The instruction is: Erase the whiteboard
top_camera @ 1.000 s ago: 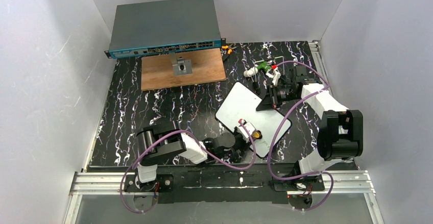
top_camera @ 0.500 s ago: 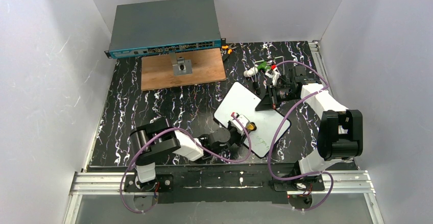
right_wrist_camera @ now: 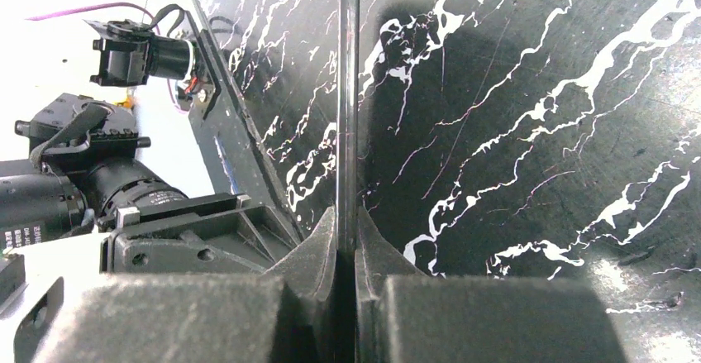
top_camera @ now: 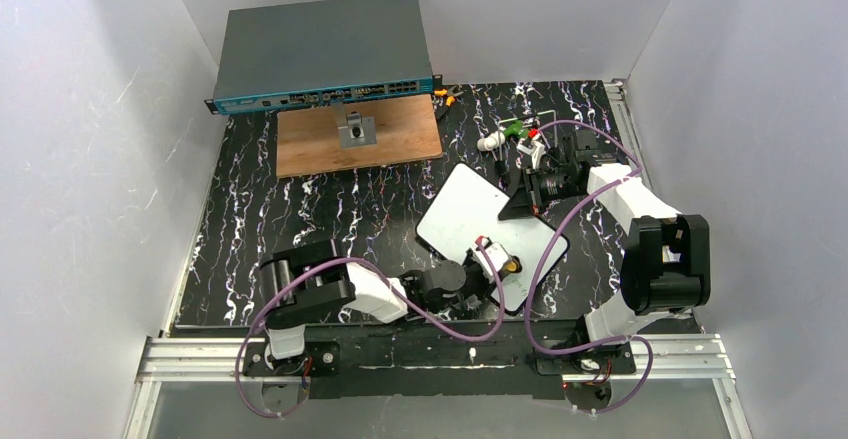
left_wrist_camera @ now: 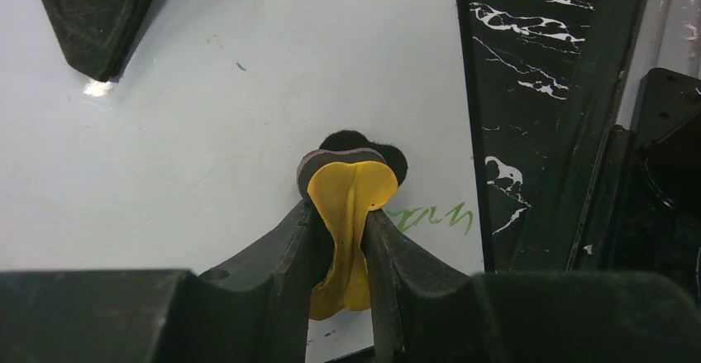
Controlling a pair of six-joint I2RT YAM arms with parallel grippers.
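Here, the left gripper (left_wrist_camera: 347,218) pinched a yellow eraser (left_wrist_camera: 351,188), its black felt pressed on the whiteboard (left_wrist_camera: 207,123) just beside an illegible green scrawl (left_wrist_camera: 436,217). The right gripper (right_wrist_camera: 347,226) was clamped on the board's far edge. The whiteboard was held askew above the black marbled table (top_camera: 330,199), right of centre. Half a second before, the eraser sat farther up the board.
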